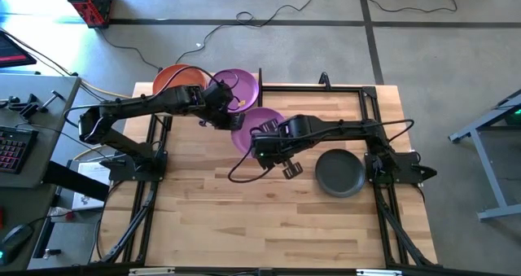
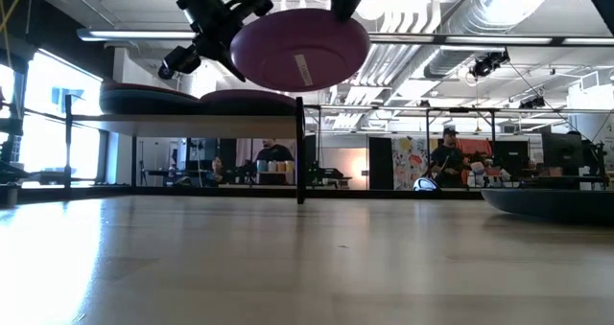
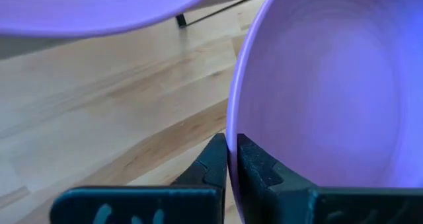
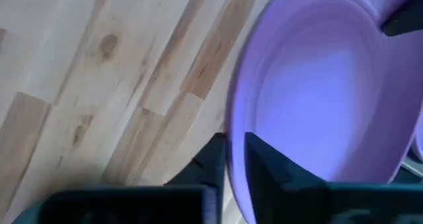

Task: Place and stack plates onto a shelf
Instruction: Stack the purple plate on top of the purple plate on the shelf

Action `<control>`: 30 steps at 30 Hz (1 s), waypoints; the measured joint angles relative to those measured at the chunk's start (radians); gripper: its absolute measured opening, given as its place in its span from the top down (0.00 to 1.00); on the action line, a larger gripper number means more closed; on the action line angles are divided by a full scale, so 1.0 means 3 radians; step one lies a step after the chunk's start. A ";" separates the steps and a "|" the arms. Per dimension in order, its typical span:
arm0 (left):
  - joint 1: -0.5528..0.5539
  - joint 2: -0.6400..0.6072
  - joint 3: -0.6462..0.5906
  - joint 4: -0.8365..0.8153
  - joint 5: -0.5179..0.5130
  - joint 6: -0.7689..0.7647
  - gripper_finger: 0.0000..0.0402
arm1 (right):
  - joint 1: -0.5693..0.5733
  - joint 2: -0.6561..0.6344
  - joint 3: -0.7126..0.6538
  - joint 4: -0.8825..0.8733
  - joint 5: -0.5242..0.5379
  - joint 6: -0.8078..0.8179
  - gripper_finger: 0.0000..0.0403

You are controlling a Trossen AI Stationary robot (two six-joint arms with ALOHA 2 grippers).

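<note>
Both arms grip one purple plate [image 1: 257, 126] in mid-air above the worktop [image 1: 244, 219]. The left gripper [image 3: 230, 159] and the right gripper [image 4: 234, 155] each have jaws pinched on its rim, opposite sides. Another purple plate [image 1: 240, 85] sits on the shelf [image 2: 192, 123] just beyond.

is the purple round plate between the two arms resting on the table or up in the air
In the air: the purple round matte plate hangs above the wooden tabletop, both grippers pinching its rim.

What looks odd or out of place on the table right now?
One purple plate hangs in the air beside the shelf, pinched at its rim by both the left gripper and the right gripper at once. Nothing is spilled or visibly damaged; a dark grey plate lies flat on the table.
</note>
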 joint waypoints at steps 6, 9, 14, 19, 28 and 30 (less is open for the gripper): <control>0.0000 -0.0007 -0.0004 -0.0022 -0.0140 0.0067 0.99 | -0.0001 -0.0012 -0.0002 -0.0003 0.0173 0.0106 0.78; 0.0023 -0.0032 0.0041 -0.0193 -0.0223 0.0165 0.99 | -0.0005 -0.0066 -0.0003 0.0000 0.0199 0.0173 0.72; 0.0125 -0.0055 0.0344 -0.0774 -0.0529 0.0239 0.99 | -0.0005 -0.0205 -0.0003 0.0002 0.0193 0.0263 0.68; 0.0269 -0.0060 0.0630 -0.0911 -0.0596 0.0357 0.99 | -0.0004 -0.0319 -0.0001 0.0002 0.0174 0.0310 0.68; 0.0581 -0.0069 0.0926 -0.0920 -0.0598 0.0601 0.99 | -0.0003 -0.0378 -0.0001 0.0004 0.0169 0.0378 0.68; 0.0711 -0.0071 0.0930 -0.0925 -0.0602 0.0642 0.99 | -0.0003 -0.0378 -0.0001 0.0004 0.0168 0.0379 0.68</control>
